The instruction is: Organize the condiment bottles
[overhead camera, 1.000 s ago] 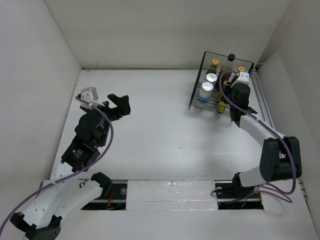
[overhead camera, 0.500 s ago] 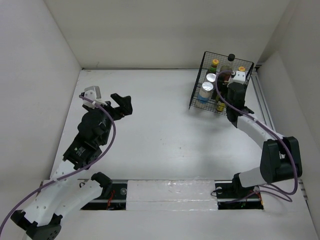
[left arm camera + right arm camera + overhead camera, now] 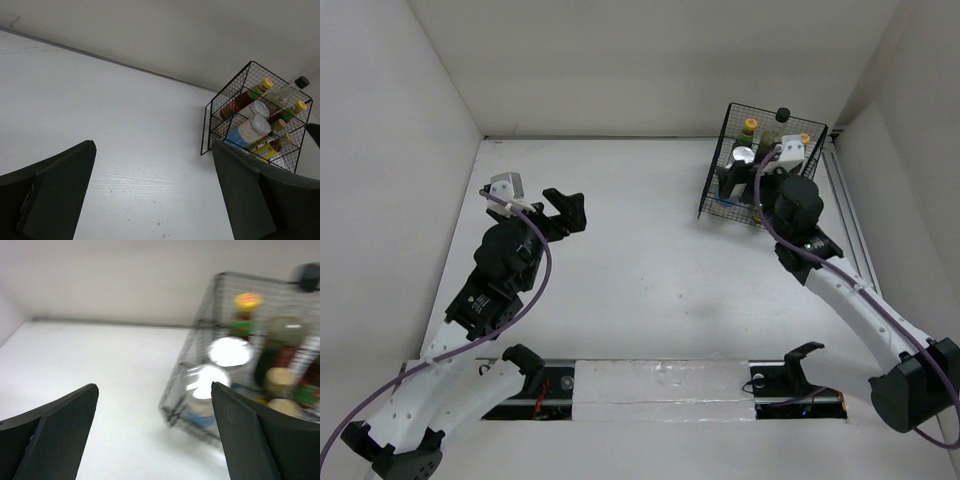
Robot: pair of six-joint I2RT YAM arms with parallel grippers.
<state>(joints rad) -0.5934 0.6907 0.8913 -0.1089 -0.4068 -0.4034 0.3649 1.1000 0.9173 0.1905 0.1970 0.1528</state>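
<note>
Top external view: the black wire basket [image 3: 712,185] stands at the far right of the white worktop [image 3: 640,260], close to the right wall, and the condiment bottles [image 3: 743,155] sit inside it. The right arm [image 3: 840,290] reaches over the basket's near right part, and its wrist covers some of the bottles. From above I cannot tell how the right jaws stand. The left arm [image 3: 500,270] is on the left side of the worktop. There the left jaws are spread wide above bare surface, well apart from the basket.

In the left wrist view the left jaws stand wide apart at the 2 lower corners, with nothing between them. Beyond them the basket holds 7 bottles. The 2 brown bottles [image 3: 245,99] with red-green labels and yellow caps lie toward the back. The 2 white-blue bottles [image 3: 247,132] with silver caps sit side by side at the front left. The tall black-capped bottle [image 3: 287,93] is at the far corner, and the 2 tiny yellow bottles [image 3: 272,146] are at the near right. Which compartment each one occupies cannot be told.

The right wrist view is blurred. The right jaws are spread wide and hold nothing, with the basket ahead and to the right. The silver tops of the white-blue bottles glare at its front.
</note>
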